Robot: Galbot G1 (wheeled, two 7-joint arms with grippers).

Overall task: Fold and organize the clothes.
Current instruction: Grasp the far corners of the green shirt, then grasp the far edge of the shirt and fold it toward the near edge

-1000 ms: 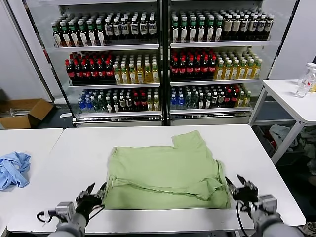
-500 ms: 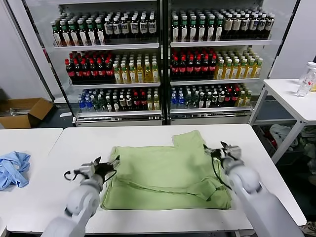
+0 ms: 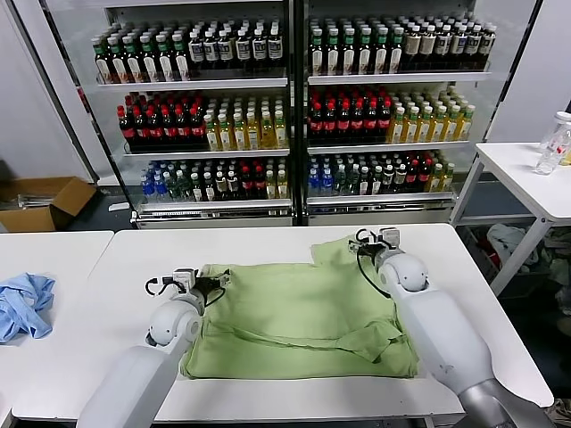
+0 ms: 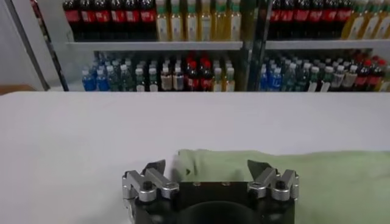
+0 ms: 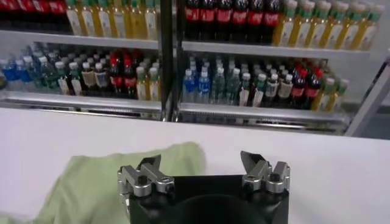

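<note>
We held our left gripper (image 3: 217, 279) spread wide over the far-left corner of the green shirt (image 3: 299, 312), and our right gripper (image 3: 368, 239) equally wide above its far sleeve. The soft, creased shirt lay part-folded on the white table (image 3: 134, 267), long axis side to side. Our wrist views showed bottle shelves (image 5: 244, 79) close.

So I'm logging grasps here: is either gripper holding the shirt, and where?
Neither. The left gripper and right gripper are both open, empty, over the green shirt's far edge.
</note>
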